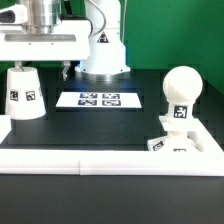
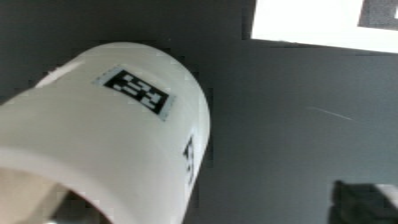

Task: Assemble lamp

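Lamp parts stood well apart on the dark surface (image 1: pixel 140 85). The truncated-cone shade (image 1: pixel 26 94) sat upright at the exterior view's left, a tag on its side, close to the white raised rail (image 1: pixel 110 159) that bordered the near edge of the surface. The round-ended bulb (image 1: pixel 181 92) stood in the square base block (image 1: pixel 176 137) at the exterior view's right, in the corner formed by the rail, with tags on the bulb's neck and on the block's faces.

The robot arm (image 1: pixel 100 40) rose at the back of the scene, its wrist assembly above the shade, and the fingers (image 1: pixel 66 70) hung just beside and behind the shade's top; they were spread apart. In the wrist view the shade (image 2: pixel 116 130) filled much of the picture, its tagged wall close to the camera and dark surface open beyond it.

The marker board (image 1: pixel 99 99) lay flat between shade and bulb, near the arm's foot. Bare surface stretched between the board and the near rail, and between the shade and the base block
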`<state>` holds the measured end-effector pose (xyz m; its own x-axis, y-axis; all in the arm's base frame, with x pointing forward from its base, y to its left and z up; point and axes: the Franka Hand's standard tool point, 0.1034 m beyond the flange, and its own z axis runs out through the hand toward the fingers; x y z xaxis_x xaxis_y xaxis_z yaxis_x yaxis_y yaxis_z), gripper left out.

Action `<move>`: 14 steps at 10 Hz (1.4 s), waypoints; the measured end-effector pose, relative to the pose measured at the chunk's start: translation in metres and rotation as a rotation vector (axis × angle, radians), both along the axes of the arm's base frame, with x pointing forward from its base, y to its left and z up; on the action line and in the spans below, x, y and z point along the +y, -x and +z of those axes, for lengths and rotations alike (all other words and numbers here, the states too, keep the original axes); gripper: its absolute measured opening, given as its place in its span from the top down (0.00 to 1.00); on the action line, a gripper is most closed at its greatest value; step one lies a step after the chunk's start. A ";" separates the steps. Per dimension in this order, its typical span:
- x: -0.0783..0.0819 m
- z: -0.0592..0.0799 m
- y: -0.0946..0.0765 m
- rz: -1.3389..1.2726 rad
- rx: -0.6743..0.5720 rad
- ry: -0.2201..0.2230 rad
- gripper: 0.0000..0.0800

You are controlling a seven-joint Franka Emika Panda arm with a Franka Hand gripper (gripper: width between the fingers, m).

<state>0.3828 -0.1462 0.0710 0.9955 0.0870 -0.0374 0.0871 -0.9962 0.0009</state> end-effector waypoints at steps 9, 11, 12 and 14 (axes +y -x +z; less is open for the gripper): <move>0.000 0.001 -0.001 0.000 -0.003 0.001 0.94; 0.020 0.009 -0.009 -0.003 -0.010 -0.011 0.94; 0.035 0.016 -0.013 -0.003 -0.001 -0.028 0.94; 0.058 0.031 -0.026 0.014 0.010 -0.056 0.94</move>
<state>0.4088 -0.0880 0.1024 0.9938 0.1031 -0.0418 0.1008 -0.9934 -0.0556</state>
